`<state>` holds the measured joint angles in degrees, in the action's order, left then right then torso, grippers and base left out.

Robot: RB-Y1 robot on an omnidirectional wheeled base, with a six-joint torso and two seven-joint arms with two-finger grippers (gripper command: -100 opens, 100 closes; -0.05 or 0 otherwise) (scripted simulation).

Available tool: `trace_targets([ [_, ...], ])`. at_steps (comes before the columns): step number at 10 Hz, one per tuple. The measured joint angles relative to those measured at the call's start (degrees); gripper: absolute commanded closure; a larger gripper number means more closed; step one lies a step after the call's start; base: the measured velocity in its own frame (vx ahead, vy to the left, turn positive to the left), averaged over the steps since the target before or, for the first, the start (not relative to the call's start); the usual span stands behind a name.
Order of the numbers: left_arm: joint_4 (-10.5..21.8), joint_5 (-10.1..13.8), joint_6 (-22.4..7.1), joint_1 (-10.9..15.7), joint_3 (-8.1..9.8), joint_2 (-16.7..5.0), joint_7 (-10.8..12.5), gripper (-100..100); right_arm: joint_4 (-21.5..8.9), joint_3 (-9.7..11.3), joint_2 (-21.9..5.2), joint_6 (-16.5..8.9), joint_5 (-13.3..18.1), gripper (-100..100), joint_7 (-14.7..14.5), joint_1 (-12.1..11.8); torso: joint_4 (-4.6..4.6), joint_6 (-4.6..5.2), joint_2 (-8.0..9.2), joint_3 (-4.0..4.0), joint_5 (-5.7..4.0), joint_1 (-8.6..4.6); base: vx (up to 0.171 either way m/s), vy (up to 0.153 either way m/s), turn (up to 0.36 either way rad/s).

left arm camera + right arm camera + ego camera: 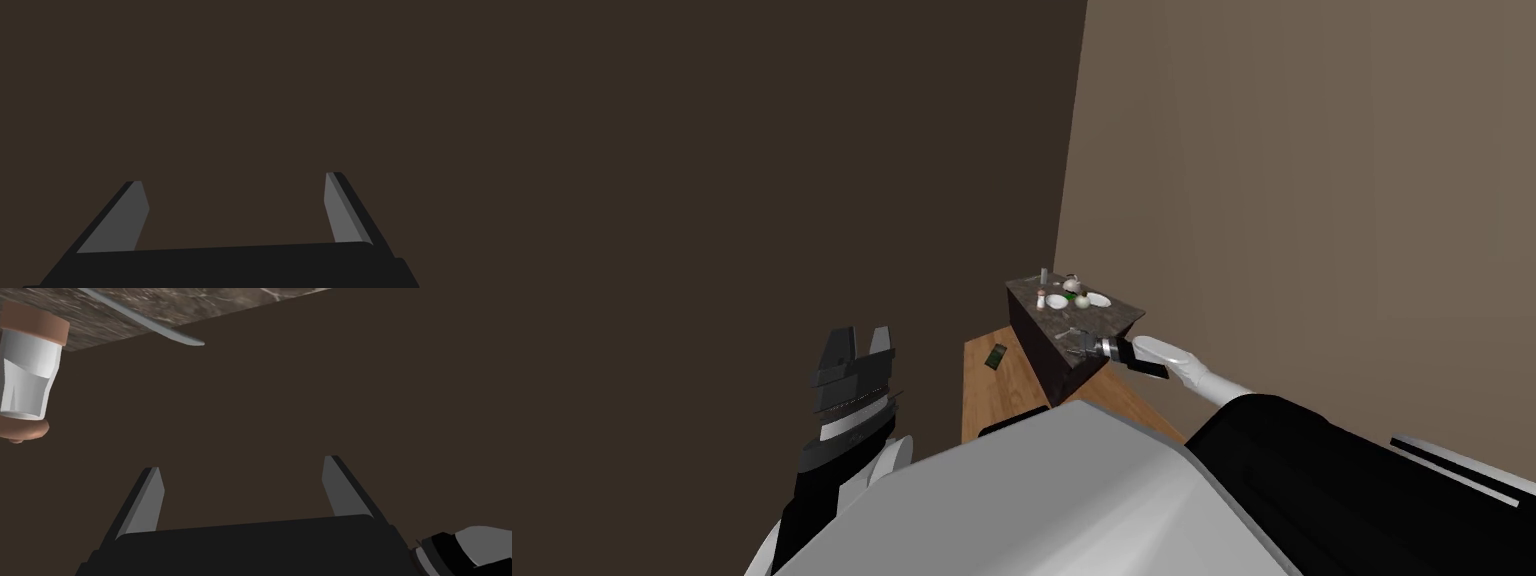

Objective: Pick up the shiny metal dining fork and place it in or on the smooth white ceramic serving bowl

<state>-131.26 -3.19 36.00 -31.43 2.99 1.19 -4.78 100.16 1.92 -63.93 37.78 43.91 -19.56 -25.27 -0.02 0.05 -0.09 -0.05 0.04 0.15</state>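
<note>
A small table with a dark marbled top [1112, 318] stands by the tan wall. On it a white bowl [1057, 301] sits toward the far side, with a second white dish [1099, 300] beside it. A thin pale utensil [1065, 333] lies near the table's near corner. In the right wrist view a slender grey metal handle [150, 323] pokes out past the marbled edge, its head out of sight. My right gripper [242, 464] is open and empty, at that corner [1084, 343], apart from the handle. My left gripper [857, 345] is raised at the left, open and empty [235, 192].
A shaker with brown caps [27, 370] stands near the utensil, also on the table [1041, 297]. A pale ball [1082, 301], a teapot-like piece [1072, 283] and a grey cup [1044, 274] crowd the far side. A dark green object [997, 356] lies on the wooden floor [992, 400].
</note>
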Motion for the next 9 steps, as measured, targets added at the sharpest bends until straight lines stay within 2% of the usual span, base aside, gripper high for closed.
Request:
trace_targets([
  [1,0.0,0.0,0.0,0.0,0.0,0.0,0.0,0,-1.25,0.56,-1.64,0.27,1.32,-100,-0.71,0.25,0.0,-0.03,0.0,0.0,0.0,0.03,0.053,0.053,0.194],
  [2,0.0,0.0,0.0,0.0,0.0,0.0,0.0,0,-1.16,0.95,-3.39,-0.08,3.08,-100,-1.64,-0.85,-0.01,-0.02,-0.05,-0.03,0.01,0.04,0.055,0.038,0.048],
  [4,0.0,0.0,0.0,0.0,0.0,0.0,0.0,0,-4.19,2.69,-6.42,0.51,5.35,-100,-2.48,1.32,-0.02,-0.03,-0.1,-0.05,0.0,-0.01,0.064,0.046,0.13],
  [7,0.0,0.0,0.0,0.0,0.0,0.0,0.0,0,-5.75,4.03,-11.03,0.31,8.77,-100,-3.87,0.85,-0.01,-0.01,-0.04,-0.02,0.0,0.0,0.049,0.039,0.095],
  [9,0.0,0.0,0.0,0.0,0.0,0.0,0.0,0,-7.33,6.1,-14.63,0.31,11.92,-100,-4.65,1.66,-0.02,-0.02,-0.11,-0.06,0.0,0.0,0.056,0.024,0.105],
])
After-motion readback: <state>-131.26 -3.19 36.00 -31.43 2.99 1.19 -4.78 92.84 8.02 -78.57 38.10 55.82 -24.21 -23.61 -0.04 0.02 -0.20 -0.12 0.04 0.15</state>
